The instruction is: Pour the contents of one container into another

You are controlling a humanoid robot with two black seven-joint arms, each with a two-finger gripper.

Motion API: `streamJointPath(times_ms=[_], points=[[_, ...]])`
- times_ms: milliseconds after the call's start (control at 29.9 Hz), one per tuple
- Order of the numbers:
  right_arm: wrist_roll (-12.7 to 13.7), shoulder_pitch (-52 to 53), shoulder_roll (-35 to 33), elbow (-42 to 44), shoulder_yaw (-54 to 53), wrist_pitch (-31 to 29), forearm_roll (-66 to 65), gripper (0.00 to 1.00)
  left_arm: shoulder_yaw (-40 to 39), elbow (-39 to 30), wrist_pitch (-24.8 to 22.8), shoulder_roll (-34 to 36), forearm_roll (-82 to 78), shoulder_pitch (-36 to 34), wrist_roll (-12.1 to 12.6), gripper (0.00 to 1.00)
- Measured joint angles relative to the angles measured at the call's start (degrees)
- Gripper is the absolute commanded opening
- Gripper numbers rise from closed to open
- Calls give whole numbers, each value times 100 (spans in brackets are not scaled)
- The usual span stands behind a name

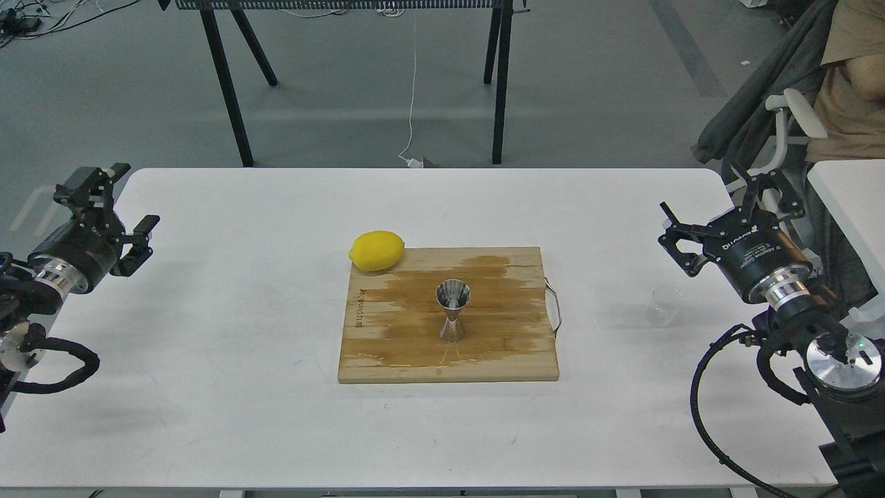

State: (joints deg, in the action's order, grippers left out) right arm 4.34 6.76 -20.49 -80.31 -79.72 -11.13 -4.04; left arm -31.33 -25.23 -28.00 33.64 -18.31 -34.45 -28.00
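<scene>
Faint and hard to make out against the white table (276, 387): small clear round glass cup (664, 305), upright at the right, just beside the right gripper (729, 207) but untouched. Right gripper's black fingers spread wide, holding nothing. Left gripper (121, 207) at the far left edge, likewise spread and empty. Shiny steel hourglass jigger (453, 311) upright mid-way on a wet-stained wooden cutting board (387, 346). Yellow lemon (377, 250) at the board's far left corner.

Beyond the far edge of the white bench (207, 290) stretches a grey floor (346, 90) under even light, where a black-legged table (228, 76) stands, a white cable (413, 97) hanging from it toward the bench's far edge.
</scene>
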Motion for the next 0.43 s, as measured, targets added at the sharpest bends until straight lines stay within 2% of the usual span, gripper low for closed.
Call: streamJointPath(times_ms=[100, 167, 301, 434], points=[[24, 151, -40, 384, -36, -1229, -79, 99, -15, 0, 0, 1, 9, -1, 0, 98], [24, 256, -40, 780, -48, -1552, -79, 99, -25, 0, 1, 2, 11, -6, 0, 98], [-17, 343, 25, 1569, -106, -1678, -29, 99, -42, 0, 0, 2, 22, -16, 0, 99], [-59, 343, 170, 1806, -216, -1687, 253, 99, -44, 0, 0, 14, 160, -15, 0, 99]])
